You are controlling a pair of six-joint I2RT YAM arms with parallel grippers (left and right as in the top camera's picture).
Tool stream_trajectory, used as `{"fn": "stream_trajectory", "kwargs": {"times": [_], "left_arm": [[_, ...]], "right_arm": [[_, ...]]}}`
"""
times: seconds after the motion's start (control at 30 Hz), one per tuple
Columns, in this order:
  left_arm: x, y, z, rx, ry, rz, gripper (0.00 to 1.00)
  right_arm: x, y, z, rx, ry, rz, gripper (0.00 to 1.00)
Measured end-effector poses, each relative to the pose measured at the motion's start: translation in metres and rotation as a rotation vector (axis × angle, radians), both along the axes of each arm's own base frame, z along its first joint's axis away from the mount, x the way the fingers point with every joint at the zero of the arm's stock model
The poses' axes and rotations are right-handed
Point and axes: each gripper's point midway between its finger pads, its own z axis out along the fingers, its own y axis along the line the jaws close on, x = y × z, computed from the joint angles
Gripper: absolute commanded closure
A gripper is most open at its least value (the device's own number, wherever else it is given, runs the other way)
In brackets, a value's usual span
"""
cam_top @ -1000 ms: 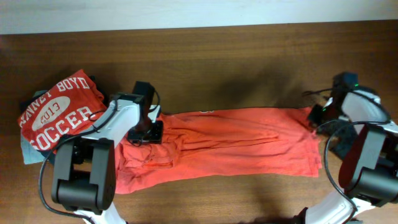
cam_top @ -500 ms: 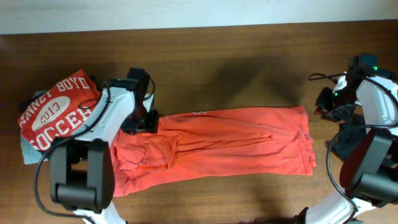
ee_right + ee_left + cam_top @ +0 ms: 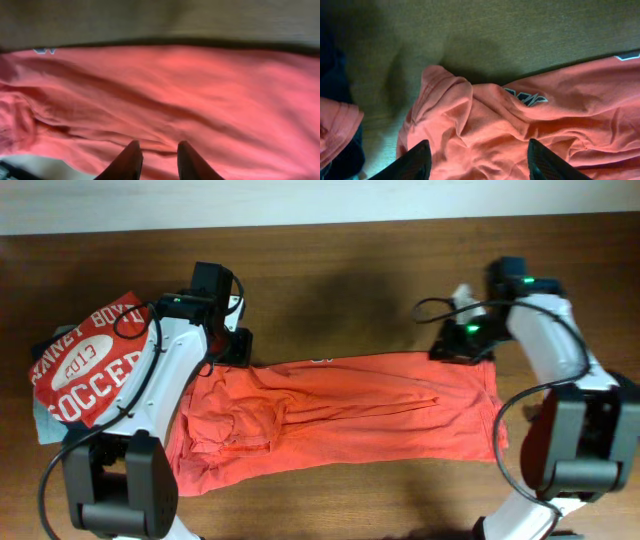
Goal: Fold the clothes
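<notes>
The large orange-red shirt (image 3: 350, 415) lies folded in a long band across the middle of the table. Its left end is bunched and wrinkled (image 3: 560, 115). My left gripper (image 3: 232, 348) hovers over the shirt's back left corner, open, with its fingers (image 3: 415, 162) wide apart and only loose fabric below them. My right gripper (image 3: 455, 348) is over the back right edge of the shirt (image 3: 175, 90). Its jaws stand narrowly open above a crease, with nothing pinched between them. A folded red tee with white "SOCCER" print (image 3: 90, 365) rests at the far left.
A pale grey-blue piece (image 3: 45, 425) peeks out under the red tee. Dark fabric (image 3: 332, 80) lies beside the shirt's left corner. Bare wooden table (image 3: 340, 290) stretches behind the shirt. The right arm's cables (image 3: 440, 310) hang above the back right.
My left gripper has let go of the shirt's left corner, opened wider and pulled back. The right arm swung left from the table's right edge to the shirt's back right edge.
</notes>
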Motion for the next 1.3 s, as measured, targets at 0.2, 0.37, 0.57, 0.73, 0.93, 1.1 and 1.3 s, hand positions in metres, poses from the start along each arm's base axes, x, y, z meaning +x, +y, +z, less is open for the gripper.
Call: {"fn": "stream_trajectory", "kwargs": {"times": [0.2, 0.37, 0.57, 0.73, 0.93, 1.1, 1.3], "left_arm": [[0.001, 0.001, -0.004, 0.012, 0.007, -0.022, 0.39], [0.001, 0.001, -0.004, 0.013, 0.005, -0.027, 0.38], [0.001, 0.001, -0.004, 0.013, 0.005, -0.029, 0.38], [0.001, 0.001, -0.004, 0.013, 0.006, -0.029, 0.38], [0.003, 0.0, -0.004, 0.013, -0.002, -0.033, 0.31], [0.009, -0.001, -0.002, 0.01, -0.025, -0.036, 0.28], [-0.001, -0.01, -0.004, -0.038, 0.016, -0.079, 0.38]], "right_arm": [[-0.019, 0.035, -0.049, -0.051, 0.056, 0.072, 0.71], [-0.033, 0.035, -0.081, -0.099, 0.086, 0.034, 0.7], [-0.019, 0.021, -0.082, -0.154, 0.005, -0.072, 0.7], [0.024, -0.027, -0.08, -0.236, -0.147, -0.221, 0.7], [0.043, -0.089, -0.078, -0.268, -0.212, -0.358, 0.63], [0.044, -0.082, -0.075, -0.199, -0.189, -0.319, 0.5], [0.042, -0.071, -0.051, -0.142, -0.131, -0.281, 0.4]]}}
